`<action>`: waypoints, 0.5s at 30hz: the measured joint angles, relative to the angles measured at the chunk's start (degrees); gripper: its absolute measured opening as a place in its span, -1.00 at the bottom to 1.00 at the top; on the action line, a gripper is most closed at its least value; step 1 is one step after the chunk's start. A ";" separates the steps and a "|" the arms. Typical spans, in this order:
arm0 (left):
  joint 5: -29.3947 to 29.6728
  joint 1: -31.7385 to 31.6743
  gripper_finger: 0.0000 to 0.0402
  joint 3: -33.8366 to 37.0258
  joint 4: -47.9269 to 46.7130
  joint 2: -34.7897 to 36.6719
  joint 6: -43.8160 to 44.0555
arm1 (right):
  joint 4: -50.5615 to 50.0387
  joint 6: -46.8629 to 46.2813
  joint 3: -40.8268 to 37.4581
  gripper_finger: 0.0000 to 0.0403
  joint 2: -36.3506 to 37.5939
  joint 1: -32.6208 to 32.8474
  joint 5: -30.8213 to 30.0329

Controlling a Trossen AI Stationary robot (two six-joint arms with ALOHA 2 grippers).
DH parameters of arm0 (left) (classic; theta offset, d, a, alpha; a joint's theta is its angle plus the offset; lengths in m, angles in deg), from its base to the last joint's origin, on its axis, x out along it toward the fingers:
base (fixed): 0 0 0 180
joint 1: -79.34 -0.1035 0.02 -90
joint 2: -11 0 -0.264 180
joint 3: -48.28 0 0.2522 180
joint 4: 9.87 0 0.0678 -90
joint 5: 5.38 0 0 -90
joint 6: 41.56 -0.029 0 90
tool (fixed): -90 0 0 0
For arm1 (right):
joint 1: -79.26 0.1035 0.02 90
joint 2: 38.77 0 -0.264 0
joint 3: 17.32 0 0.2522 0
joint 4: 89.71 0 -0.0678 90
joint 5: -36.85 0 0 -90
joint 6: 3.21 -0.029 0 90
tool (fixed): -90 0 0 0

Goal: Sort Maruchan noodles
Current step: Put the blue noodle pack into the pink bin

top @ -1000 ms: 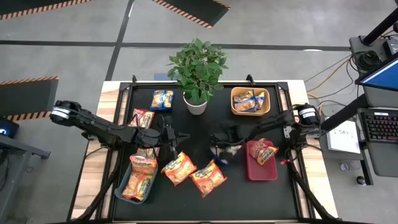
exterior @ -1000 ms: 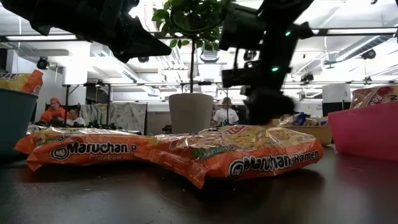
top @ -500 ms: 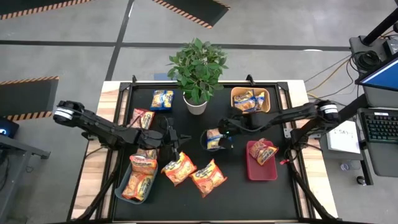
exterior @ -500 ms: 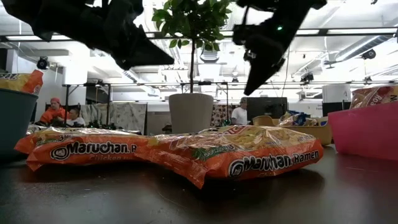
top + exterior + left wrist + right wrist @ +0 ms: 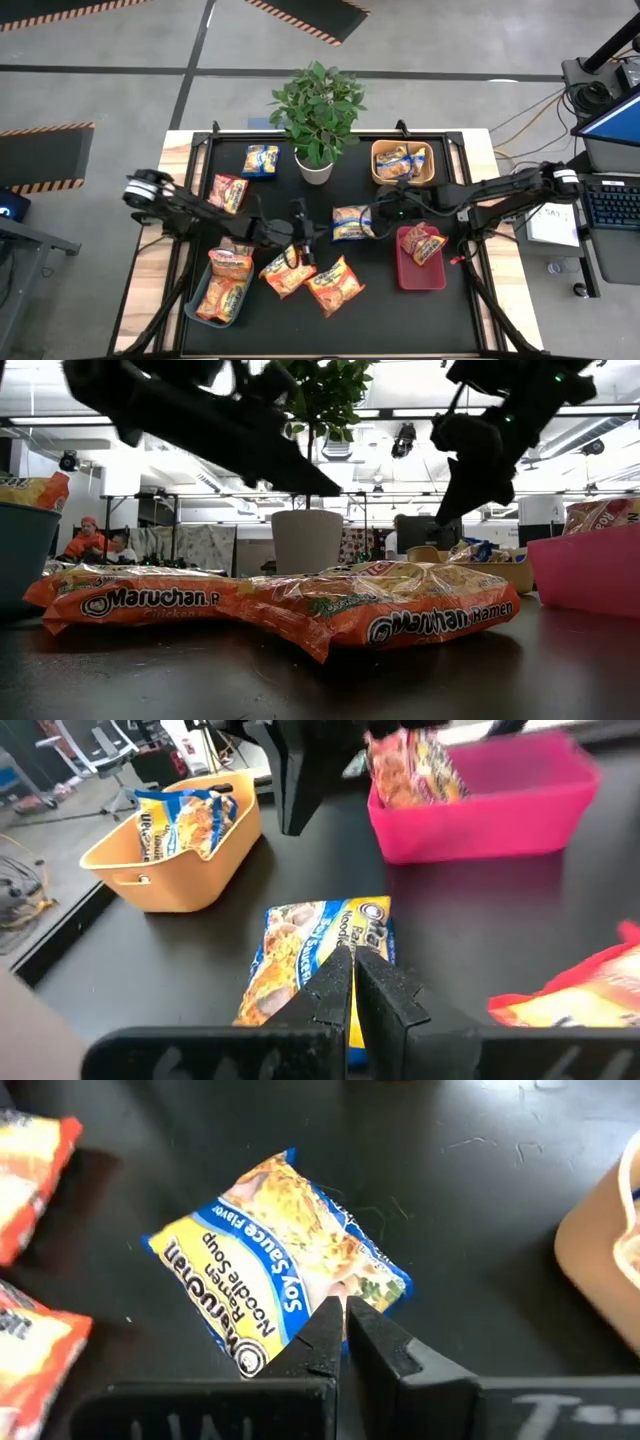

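On the black table top [image 5: 330, 310], a blue-and-yellow packet [image 5: 352, 222] lies flat near the middle, with bare black surface on every side of it. The right gripper [image 5: 377, 215] hangs just beside that packet's right edge with its fingers [image 5: 372, 1342] pressed together and holding nothing; from its wrist camera the packet [image 5: 275, 1260] lies below the fingertips, though whether they touch it is hard to judge. The left gripper [image 5: 303, 250] is also closed and empty, beside the blue-and-yellow packet, with two orange packets off toward the near edge. Between the two grippers is that blue-and-yellow packet, and the widest free room lies along the near edge. The tan bin [image 5: 403, 163] at the back right holds blue-and-yellow packets; the pink bin [image 5: 419, 270] at the right has a red-pink packet [image 5: 424, 243] leaning over its rim. The grey-blue bin [image 5: 203, 300] at the front left corner is filled with orange packets. At the back left, a blue-and-yellow packet [image 5: 260, 160] and a red-pink packet [image 5: 228, 191] lie apart near the table's edge. A potted plant [image 5: 316, 115] stands at the back centre.
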 joint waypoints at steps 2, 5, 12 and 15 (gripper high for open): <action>-0.01 -0.68 -1.00 -2.27 0.06 -3.01 -1.41 | 2.29 -2.10 -1.97 -0.96 1.24 -0.25 0.04; -0.71 -1.77 -1.00 -5.19 0.06 -7.02 -1.81 | 3.99 -6.11 -3.77 -0.96 2.11 -0.47 0.06; -6.03 -3.58 -1.00 -8.73 0.19 -13.56 -1.30 | 4.29 -11.92 -4.32 -0.79 2.57 -1.79 5.86; -6.08 -4.01 -1.00 -8.97 0.10 -14.94 -0.98 | 4.20 -12.26 -4.36 -0.61 2.50 -2.66 8.26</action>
